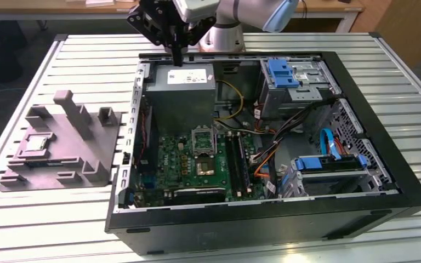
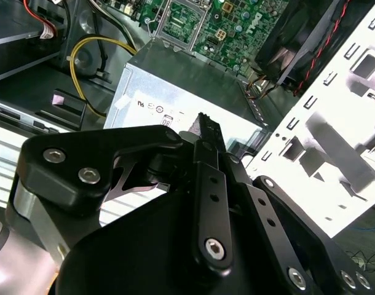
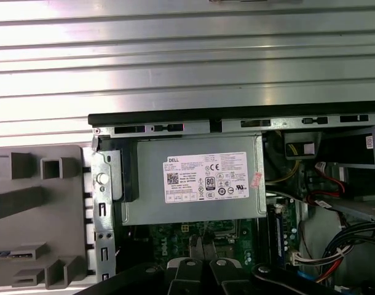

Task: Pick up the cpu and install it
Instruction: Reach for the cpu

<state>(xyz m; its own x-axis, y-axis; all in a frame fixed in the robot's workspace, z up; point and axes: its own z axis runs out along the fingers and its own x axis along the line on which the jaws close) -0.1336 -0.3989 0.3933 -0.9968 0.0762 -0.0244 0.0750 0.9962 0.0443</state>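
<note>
The cpu [image 1: 35, 144], a small silvery square chip, lies flat in a recess of the grey holder block [image 1: 72, 159] on the exterior view's left, outside the computer case. My gripper [image 1: 175, 59] hangs over the case's back edge, above the grey power-supply box [image 1: 185, 93], far from the chip. Its fingers [image 2: 206, 132] are pressed together with nothing between them; in the first wrist view the fingertips [image 3: 198, 246] point down over the green board. The silvery socket frame [image 1: 202, 139] on that board [image 1: 188, 164] stands open in front of the power supply.
The open black case [image 1: 269, 219] sits on a slatted metal table [image 1: 50, 219]. Drive cages with blue clips [image 1: 282, 72] and bundles of cables [image 1: 269, 148] fill the case's side on the exterior view's right. One tall post rises from the holder block.
</note>
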